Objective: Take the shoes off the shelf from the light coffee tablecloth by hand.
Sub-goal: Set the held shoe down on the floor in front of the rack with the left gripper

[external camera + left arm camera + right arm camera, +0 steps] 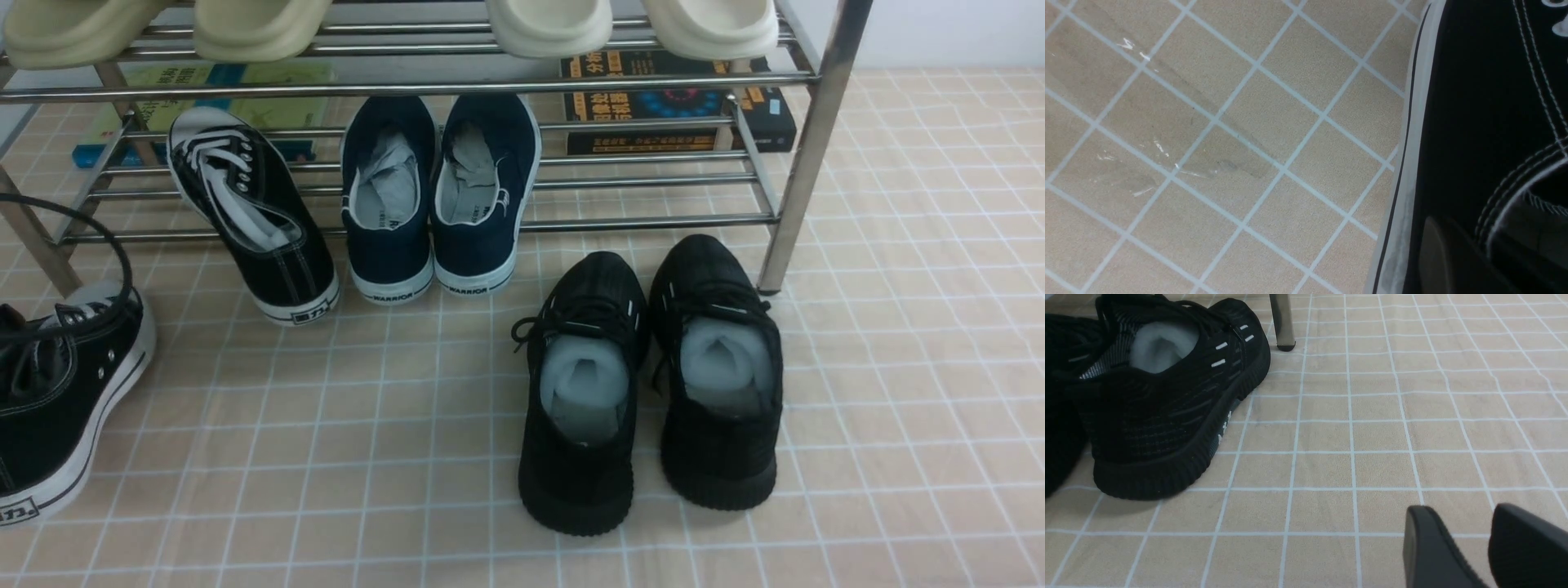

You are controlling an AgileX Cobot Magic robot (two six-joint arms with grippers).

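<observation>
Shoes [249,216]: one on shelf [653,220], second shoe [61,400] seems pinched by left gripper [1447,265]; right gripper [1459,526] spread, empty. You risk drop: thin canvas edge can slip out.

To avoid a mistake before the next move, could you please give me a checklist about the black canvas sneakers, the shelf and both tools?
1. Left tool shut on first canvas sneaker: ok.
2. That sneaker set flat on the tablecloth: cannot tell.
3. Second canvas sneaker off the shelf: not ok, it leans on the lowest bars.
4. Right tool open and empty: ok.
5. Bare tablecloth beside the black knit sneakers: ok.
</observation>
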